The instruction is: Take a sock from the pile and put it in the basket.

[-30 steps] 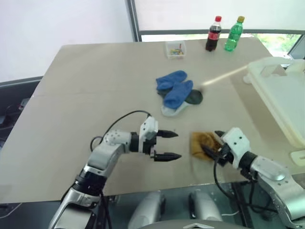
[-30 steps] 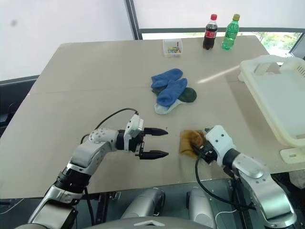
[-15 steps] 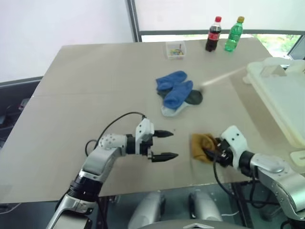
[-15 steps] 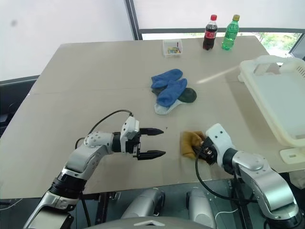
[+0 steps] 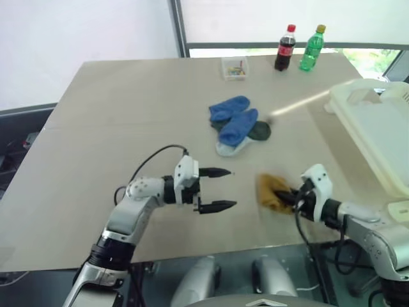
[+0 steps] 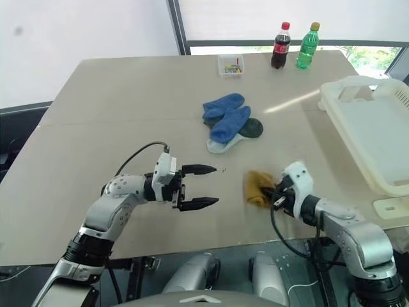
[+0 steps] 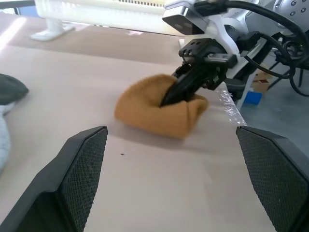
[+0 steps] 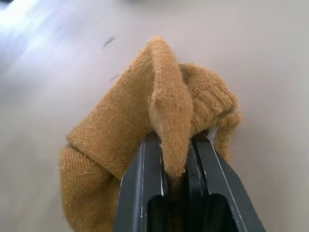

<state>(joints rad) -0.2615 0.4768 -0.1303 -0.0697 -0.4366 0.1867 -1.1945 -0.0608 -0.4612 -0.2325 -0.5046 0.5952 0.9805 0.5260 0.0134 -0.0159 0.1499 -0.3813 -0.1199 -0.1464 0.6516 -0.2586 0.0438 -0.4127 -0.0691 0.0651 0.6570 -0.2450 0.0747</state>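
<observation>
Right wrist view: right hand [image 8: 176,159] pinches a fold of the mustard sock [image 8: 145,145], near the counter's [image 5: 128,115] front edge. Left hand [image 5: 217,188] wide, holding nothing. Pile [image 5: 238,128] mid-counter; basket [image 5: 377,128] at right edge.

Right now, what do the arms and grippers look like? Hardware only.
Both arms are silver-grey metal with black joint bands. Each wrist carries a white block housing. The left gripper and right gripper each have two tapering black fingers with cross-hatched inner pads. A loose black cable loops from each forearm to its wrist.
</observation>
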